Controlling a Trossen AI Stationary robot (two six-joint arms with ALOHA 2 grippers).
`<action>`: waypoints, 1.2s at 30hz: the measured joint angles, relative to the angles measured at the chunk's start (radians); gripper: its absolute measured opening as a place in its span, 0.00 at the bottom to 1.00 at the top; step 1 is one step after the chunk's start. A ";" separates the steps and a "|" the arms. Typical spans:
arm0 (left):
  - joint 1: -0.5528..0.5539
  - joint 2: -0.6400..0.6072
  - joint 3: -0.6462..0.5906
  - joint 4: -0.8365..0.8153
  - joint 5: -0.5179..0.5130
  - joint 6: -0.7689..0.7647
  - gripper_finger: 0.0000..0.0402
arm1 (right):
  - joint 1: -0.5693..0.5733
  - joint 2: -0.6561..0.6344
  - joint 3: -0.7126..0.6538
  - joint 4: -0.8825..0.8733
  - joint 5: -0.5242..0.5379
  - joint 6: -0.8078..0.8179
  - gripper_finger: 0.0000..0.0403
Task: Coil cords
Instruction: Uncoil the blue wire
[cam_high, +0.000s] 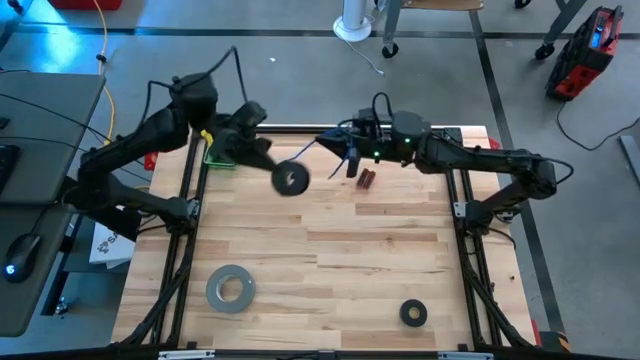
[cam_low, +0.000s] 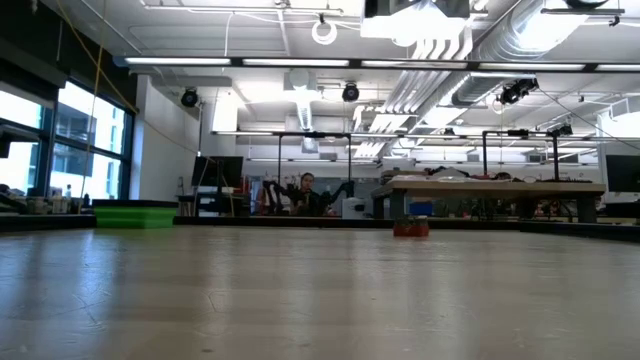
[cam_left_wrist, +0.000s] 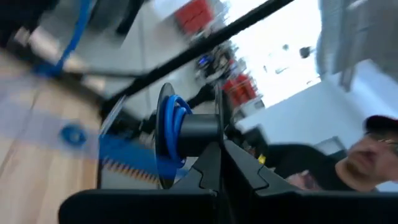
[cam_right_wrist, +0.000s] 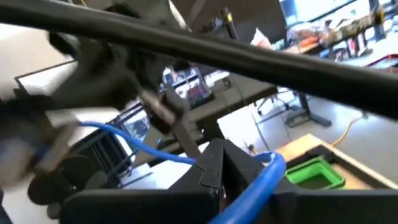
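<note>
While the left gripper (cam_left_wrist: 217, 163) has its jaws pressed tight on a black spool (cam_left_wrist: 186, 134), a few loops of the blue cord (cam_left_wrist: 173, 124) already sit around the middle of that spool. In the high view the spool hangs well above the wooden table (cam_high: 330, 260), a little left of the middle and near the top of the frame. The right gripper (cam_right_wrist: 217, 168) is also clamped shut, and the cord runs right through its jaws and curves away on both sides. In the high view this gripper sits near the top middle of the frame, just right of the spool, with the thin cord stretched between the two. A small dark red thing (cam_high: 366, 179) lies on the table just below it. A grey tape roll (cam_high: 230, 288) sits in the lower left and a small black ring (cam_high: 413, 313) in the lower right, well apart from the arms. If the right gripper pulls too hard, the loops could slide off the spool's edge. If the cord goes slack, the loops could get loose and tangle.
</note>
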 joint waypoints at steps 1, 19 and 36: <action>0.003 0.012 0.000 0.065 -0.010 -0.027 0.00 | 0.003 0.010 0.000 -0.002 0.000 0.014 0.00; 0.238 -0.021 0.000 -0.225 -0.072 0.090 0.00 | 0.144 -0.007 0.000 0.007 -0.055 0.031 0.00; -0.033 -0.057 0.000 -0.309 0.047 -0.030 0.00 | 0.027 -0.069 0.000 0.009 0.109 -0.080 0.00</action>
